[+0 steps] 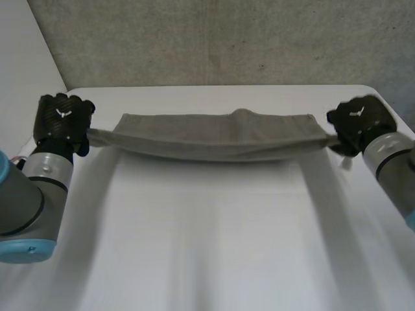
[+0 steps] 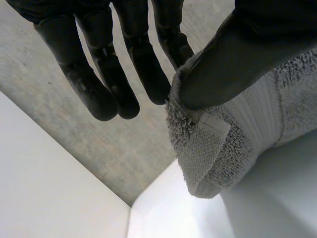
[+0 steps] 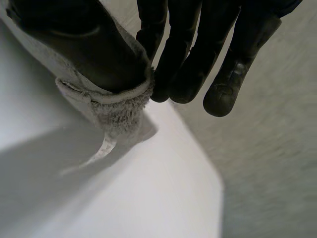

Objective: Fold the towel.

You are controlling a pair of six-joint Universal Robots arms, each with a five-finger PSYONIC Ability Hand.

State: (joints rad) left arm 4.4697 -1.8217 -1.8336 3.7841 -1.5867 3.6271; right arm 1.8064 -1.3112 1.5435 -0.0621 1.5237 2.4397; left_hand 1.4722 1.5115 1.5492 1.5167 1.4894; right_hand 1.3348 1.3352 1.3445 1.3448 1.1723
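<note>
White table [image 1: 207, 246] with rounded far corners; grey textured ground beyond its far edge.

Grey towel [image 1: 214, 137]: stretched crosswise over the far half of the table, held at both ends. Upper edge nearly level, with a small hump at its centre; lower edge sagging. Contact between sag and table not discernible.

Left hand [image 1: 61, 120]: at the towel's left end, near the table's left edge. Corner pinched under the thumb [image 2: 223, 69] against the nearest finger; other fingers [image 2: 99, 89] straight and clear of the cloth.

Right hand [image 1: 360, 123]: at the towel's right end. Corner clamped likewise between thumb and fingers, outer fingers straight. Frayed hem and pale label strip [image 3: 101, 151] hanging just below the grip, above the table.
</note>
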